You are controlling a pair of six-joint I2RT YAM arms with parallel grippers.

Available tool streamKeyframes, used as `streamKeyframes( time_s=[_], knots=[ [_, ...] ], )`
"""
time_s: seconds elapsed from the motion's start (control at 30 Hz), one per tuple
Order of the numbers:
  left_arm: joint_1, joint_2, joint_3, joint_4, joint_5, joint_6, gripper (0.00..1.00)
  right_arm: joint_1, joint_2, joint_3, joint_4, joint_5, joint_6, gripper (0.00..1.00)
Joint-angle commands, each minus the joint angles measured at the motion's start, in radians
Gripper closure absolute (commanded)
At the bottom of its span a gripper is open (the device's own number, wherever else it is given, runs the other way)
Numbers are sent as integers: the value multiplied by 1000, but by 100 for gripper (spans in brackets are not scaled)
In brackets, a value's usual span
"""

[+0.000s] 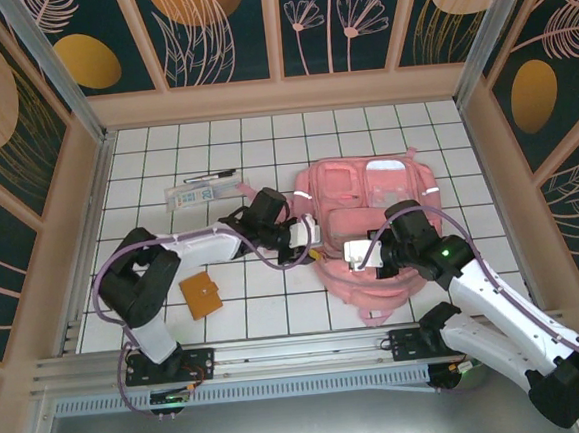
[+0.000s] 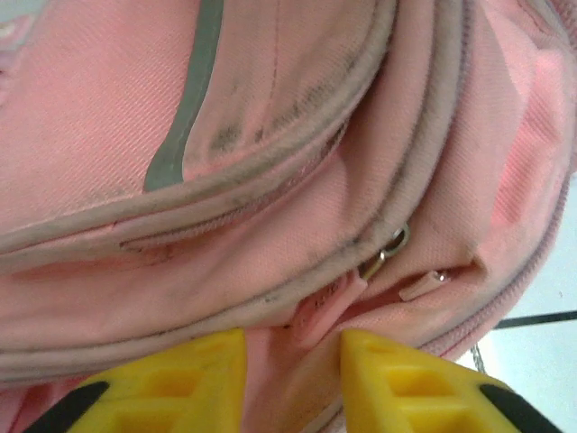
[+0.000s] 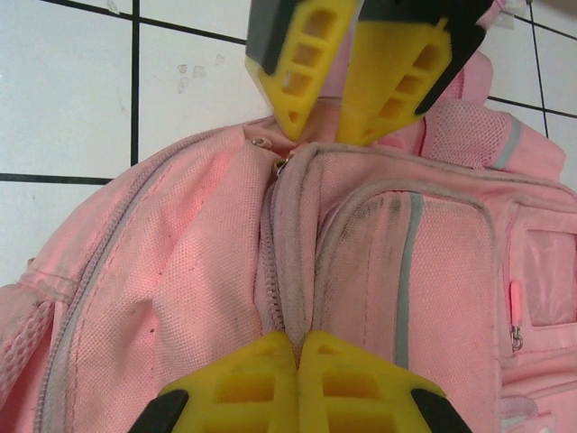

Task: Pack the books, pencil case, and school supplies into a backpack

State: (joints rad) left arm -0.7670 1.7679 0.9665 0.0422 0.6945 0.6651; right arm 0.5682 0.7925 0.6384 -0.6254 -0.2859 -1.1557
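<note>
Backpack [image 1: 364, 211]: soft, limp fabric; I judge the piped zip seam [image 3: 275, 271] the firmest hold. My left claw [image 2: 293, 347] is still closing there; my right claw [image 3: 297, 347] is pressed together.

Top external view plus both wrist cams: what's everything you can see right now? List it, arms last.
backpack: one, pink with grey strips, lying centre-right on the table
notebook: one, orange-brown, near left, beside the left arm
pencil case: one, clear, far left of the backpack
pen: at least one, dark with white, just behind the pencil case
table: one, white tiles with dark grid lines
left pincer: one, yellow fingers, either side of a pink pull tab on the backpack; grip unclear
right pincer: one, yellow fingers, shut, tips on the backpack
</note>
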Motion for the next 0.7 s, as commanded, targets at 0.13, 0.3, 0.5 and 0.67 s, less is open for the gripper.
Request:
streamKeyframes(
  time_s=[0.13, 0.3, 0.5, 0.67],
  knots=[
    [-7, 38, 17, -13, 154, -14, 78, 1, -22, 33, 41, -65, -30, 100],
    [-6, 39, -37, -6, 166, -81, 66, 1, -43, 41, 45, -65, -38, 100],
    [-7, 46, -76, 153, 209, -216, 62, 30, -42, 53, 43, -93, -52, 100],
    [-7, 45, -63, 227, 254, -273, 62, 41, -44, 39, 63, -99, -50, 100]
  ],
)
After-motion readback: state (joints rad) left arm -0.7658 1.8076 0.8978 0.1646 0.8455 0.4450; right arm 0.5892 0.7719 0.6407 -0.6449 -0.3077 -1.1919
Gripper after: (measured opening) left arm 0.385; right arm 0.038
